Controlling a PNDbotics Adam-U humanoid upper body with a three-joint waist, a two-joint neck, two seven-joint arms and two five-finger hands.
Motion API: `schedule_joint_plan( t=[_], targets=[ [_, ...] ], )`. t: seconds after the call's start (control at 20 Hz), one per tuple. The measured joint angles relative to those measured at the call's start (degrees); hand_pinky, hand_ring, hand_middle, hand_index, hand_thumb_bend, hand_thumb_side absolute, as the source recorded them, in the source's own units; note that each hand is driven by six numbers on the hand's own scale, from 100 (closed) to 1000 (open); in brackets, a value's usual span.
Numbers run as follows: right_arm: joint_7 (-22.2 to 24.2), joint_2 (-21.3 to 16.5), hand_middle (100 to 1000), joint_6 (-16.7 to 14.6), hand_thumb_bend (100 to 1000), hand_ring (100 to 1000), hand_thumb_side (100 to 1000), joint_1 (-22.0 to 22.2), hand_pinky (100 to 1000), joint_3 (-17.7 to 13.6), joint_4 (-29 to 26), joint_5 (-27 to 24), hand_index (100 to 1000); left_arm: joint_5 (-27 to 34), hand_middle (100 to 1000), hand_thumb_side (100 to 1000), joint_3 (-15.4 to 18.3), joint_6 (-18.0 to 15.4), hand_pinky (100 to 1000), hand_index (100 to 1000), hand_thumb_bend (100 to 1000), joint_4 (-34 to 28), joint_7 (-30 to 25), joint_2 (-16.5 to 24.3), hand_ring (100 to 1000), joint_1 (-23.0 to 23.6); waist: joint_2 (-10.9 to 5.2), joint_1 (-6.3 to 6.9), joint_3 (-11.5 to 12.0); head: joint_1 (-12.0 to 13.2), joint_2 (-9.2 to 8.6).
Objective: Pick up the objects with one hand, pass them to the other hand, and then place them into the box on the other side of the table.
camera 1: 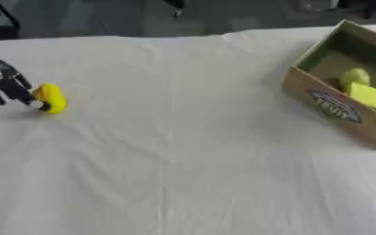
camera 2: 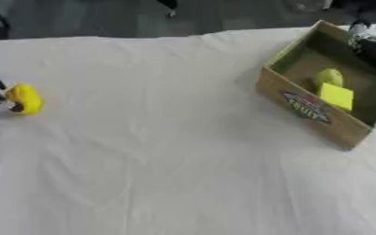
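Note:
A small yellow rounded object (camera 1: 52, 97) lies at the table's far left edge. My left hand (camera 1: 8, 84) comes in from the left, its dark fingers (camera 1: 23, 94) curled against the object's left side and under it. At the right stands a wooden box (camera 1: 332, 108) with a printed label. Inside it lie a green round fruit (camera 1: 354, 76) and a yellow block (camera 1: 367, 95). My right hand (camera 2: 371, 42) shows only in the right eye view, as a black shape above the box's far right wall; its fingers are not clear.
A white cloth (camera 1: 175, 147) covers the whole table, with folds across the middle. A dark floor and dark legs of furniture lie beyond the far edge. The box's far corner is near the table's far edge.

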Motion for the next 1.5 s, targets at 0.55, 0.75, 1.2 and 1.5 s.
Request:
schedule_joint_plan(
  t=[0.55,0.75,1.2,1.5],
  targets=[
    [0.23,0.83,906,0.59,100,887,397,0.43,1000,0.63,0.0,0.97,995,-8.42,695,100,5.37,-4.72,692,774,629,2.63,-0.1,-1.23,741,0.0,0.55,-0.31,-0.18,0.29,-0.01],
    [0.36,1.14,905,0.92,100,887,388,0.46,1000,0.72,0.0,1.31,994,-9.37,685,100,7.0,-6.33,684,768,619,1.66,-0.11,-1.72,735,-0.08,0.57,-0.34,-0.16,0.29,-0.01],
    [0.88,1.23,905,1.67,100,886,387,0.43,1000,1.38,0.0,1.83,994,-9.8,688,100,7.64,-7.14,685,767,635,0.55,1.28,-2.36,735,-0.96,0.71,-0.33,-0.27,0.36,-0.01],
    [1.22,1.41,906,2.02,100,886,388,0.41,1000,1.69,0.0,1.87,996,-12.41,667,100,7.64,-6.77,677,749,588,0.96,1.13,-2.85,722,-1.15,0.77,-0.29,-0.52,0.57,-0.01]
  ],
)
